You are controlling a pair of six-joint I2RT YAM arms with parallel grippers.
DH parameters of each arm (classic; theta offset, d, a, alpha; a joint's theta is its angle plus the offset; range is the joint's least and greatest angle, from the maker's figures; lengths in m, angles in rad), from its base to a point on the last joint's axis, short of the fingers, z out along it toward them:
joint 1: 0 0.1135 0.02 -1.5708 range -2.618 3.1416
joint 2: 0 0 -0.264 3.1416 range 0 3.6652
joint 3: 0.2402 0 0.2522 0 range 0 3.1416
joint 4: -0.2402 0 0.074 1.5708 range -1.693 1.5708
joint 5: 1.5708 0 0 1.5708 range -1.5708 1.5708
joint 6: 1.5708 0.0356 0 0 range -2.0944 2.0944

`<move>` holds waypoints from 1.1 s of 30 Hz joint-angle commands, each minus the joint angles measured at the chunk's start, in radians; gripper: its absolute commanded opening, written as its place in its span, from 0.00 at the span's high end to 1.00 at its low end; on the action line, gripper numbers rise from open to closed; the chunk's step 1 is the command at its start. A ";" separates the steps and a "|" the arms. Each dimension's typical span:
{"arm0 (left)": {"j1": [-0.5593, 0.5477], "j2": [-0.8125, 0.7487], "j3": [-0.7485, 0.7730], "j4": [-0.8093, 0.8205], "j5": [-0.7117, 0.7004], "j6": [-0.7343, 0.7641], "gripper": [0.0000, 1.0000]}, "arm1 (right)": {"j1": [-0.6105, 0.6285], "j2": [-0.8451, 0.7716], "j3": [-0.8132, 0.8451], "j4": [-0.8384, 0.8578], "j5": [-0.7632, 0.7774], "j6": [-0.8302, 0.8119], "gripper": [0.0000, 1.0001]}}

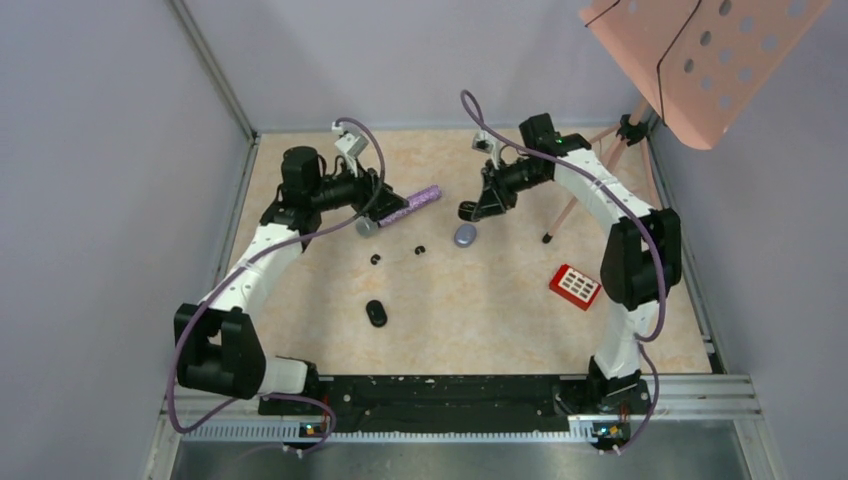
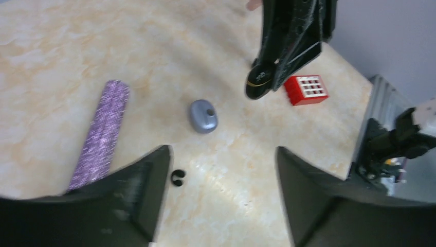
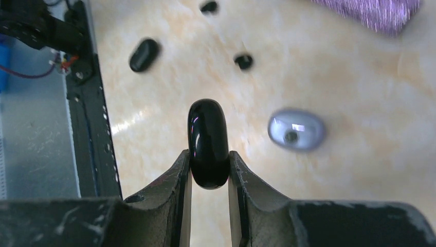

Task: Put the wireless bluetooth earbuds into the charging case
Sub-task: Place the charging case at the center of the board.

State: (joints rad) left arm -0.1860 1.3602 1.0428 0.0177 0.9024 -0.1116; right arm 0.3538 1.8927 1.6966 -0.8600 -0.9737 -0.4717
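Observation:
My right gripper [image 3: 208, 163] is shut on a glossy black oval charging case [image 3: 207, 139], held end-up above the table [image 1: 467, 211]. Just beside it on the table lies a closed grey-lilac case [image 1: 465, 236] [image 2: 203, 116] [image 3: 296, 129]. Two tiny black earbuds [image 1: 376, 259] [image 1: 419, 249] lie left of it; the right wrist view shows them too [image 3: 243, 61] [image 3: 209, 6]. My left gripper [image 2: 222, 150] hangs open over the table [image 1: 380, 205], with one black earbud [image 2: 178, 177] just inside its left finger and nothing between the jaws.
A purple glitter microphone [image 1: 410, 205] [image 2: 100, 136] lies under the left gripper. Another black case [image 1: 376, 313] [image 3: 144, 54] rests nearer the arm bases. A red block [image 1: 575, 286] [image 2: 307, 89] sits at the right. A pink music stand [image 1: 700, 60] rises at the back right.

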 commanded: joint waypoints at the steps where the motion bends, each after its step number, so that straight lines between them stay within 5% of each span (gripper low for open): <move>1: 0.045 -0.023 0.003 -0.077 -0.150 -0.117 0.04 | -0.067 0.030 -0.060 -0.159 0.093 -0.173 0.87; 14: 0.130 0.035 0.025 -0.243 -0.217 -0.080 0.01 | -0.118 0.341 0.092 -0.324 0.258 -0.224 0.85; 20: 0.134 0.045 0.005 -0.341 -0.236 0.083 0.05 | -0.125 0.400 0.147 -0.324 0.300 -0.210 0.72; 26: 0.137 0.033 -0.019 -0.442 -0.258 0.104 0.14 | -0.130 0.377 0.186 -0.280 0.351 -0.208 0.45; 33: 0.143 -0.016 0.038 -0.755 -0.241 0.315 0.19 | -0.129 0.186 0.142 -0.102 0.370 -0.110 0.37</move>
State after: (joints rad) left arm -0.0509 1.4078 1.0355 -0.5350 0.6456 0.0505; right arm 0.2321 2.2517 1.8458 -1.1095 -0.6174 -0.6456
